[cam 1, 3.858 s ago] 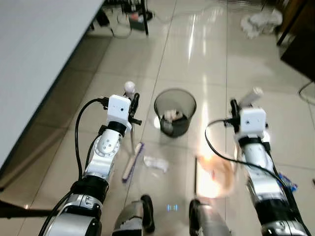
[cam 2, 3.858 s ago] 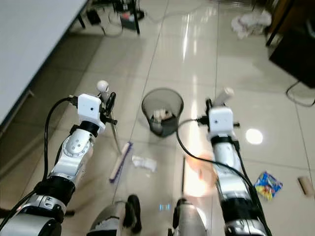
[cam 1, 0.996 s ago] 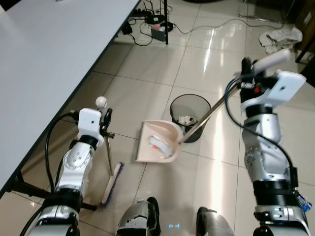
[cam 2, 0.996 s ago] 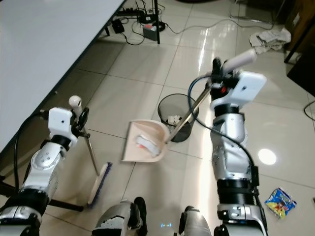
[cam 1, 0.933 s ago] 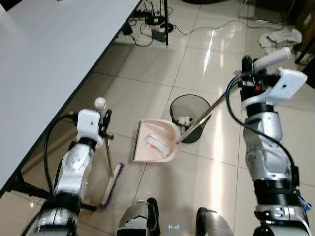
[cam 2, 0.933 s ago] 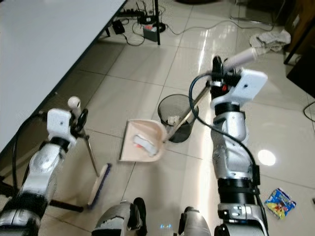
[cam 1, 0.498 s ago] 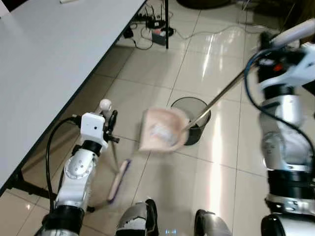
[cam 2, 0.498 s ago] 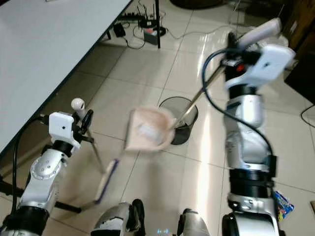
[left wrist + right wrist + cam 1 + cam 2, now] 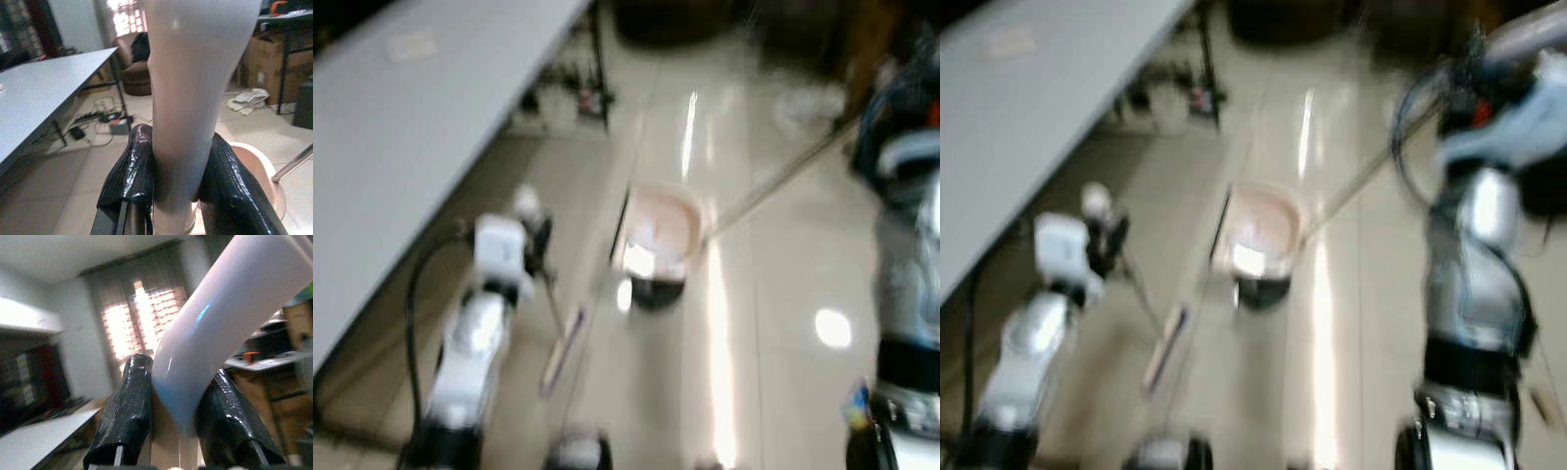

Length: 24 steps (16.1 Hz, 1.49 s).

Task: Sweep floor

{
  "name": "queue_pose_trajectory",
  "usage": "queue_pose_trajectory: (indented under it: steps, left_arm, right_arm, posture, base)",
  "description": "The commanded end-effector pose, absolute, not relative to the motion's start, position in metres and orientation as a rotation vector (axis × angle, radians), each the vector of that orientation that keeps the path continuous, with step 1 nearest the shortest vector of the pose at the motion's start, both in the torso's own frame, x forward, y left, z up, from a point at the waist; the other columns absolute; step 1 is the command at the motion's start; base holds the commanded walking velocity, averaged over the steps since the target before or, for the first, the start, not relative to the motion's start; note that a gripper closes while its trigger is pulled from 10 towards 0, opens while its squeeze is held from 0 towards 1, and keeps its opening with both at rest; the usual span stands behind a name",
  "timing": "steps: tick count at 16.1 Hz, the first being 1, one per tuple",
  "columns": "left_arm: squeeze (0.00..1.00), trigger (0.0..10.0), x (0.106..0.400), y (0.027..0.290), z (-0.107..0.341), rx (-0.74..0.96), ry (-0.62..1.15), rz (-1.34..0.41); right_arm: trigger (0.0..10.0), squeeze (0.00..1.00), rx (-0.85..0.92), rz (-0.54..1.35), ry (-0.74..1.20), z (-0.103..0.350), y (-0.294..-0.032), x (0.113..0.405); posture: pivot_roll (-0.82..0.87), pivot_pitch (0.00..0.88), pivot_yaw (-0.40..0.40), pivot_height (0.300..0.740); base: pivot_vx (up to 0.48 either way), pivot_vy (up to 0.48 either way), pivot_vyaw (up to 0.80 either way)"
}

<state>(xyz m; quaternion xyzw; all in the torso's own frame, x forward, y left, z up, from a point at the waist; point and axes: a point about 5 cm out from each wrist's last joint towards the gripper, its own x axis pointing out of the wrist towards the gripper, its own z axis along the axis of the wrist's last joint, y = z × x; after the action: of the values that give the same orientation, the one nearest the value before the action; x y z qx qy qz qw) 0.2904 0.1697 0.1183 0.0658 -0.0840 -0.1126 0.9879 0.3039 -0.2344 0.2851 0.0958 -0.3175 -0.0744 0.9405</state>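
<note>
Both eye views are blurred. My right gripper [image 9: 1474,61], raised high on the right, is shut on the white handle [image 9: 220,318] of the long-poled dustpan. The pink dustpan [image 9: 658,230] hangs tilted just above the dark mesh waste bin [image 9: 651,290], with pale litter inside the pan. Lower on the left, my left gripper [image 9: 536,240] is shut on the broom's pale handle [image 9: 195,98]. The broom's brush head [image 9: 562,349] rests on the tiled floor left of the bin. The black fingers [image 9: 129,171] press both sides of the broom handle.
A grey table [image 9: 411,127] runs along the left, with cables and a power box [image 9: 579,98] under its far end. A crumpled cloth [image 9: 808,103] lies far right. A colourful packet [image 9: 855,411] lies well to the right of my right leg. Dark furniture stands at the back.
The right arm has lifted the dustpan from beside the bin to directly over it. The whole picture has shifted and blurred with camera motion. The left arm still holds the broom.
</note>
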Motion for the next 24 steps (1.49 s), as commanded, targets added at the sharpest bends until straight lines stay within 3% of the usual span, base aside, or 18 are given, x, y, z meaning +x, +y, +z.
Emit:
queue_pose_trajectory:
  steps: [1,13,24]
  left_arm:
    - [0.00,10.0,0.292,0.178,0.127,0.154,-0.196,-0.199]
    - [0.00,10.0,0.291,0.185,0.129,0.163,-0.179,-0.152]
    - [0.00,10.0,0.284,0.192,0.122,0.194,-0.131,-0.141]
  right_arm:
    - [10.0,0.00,0.225,-0.118,-0.693,0.296,-0.229,0.305]
    - [10.0,0.00,0.268,-0.114,-0.663,0.293,-0.227,0.310]
    - [10.0,0.00,0.224,-0.108,-0.659,0.282,-0.224,0.317]
  posture:
    - [0.01,0.064,0.079,0.740]
    - [0.01,0.059,0.059,0.740]
    - [0.03,0.072,0.067,0.740]
  base:
    - [0.398,0.000,0.00]
    - [0.400,0.000,0.00]
    - [0.000,0.000,0.00]
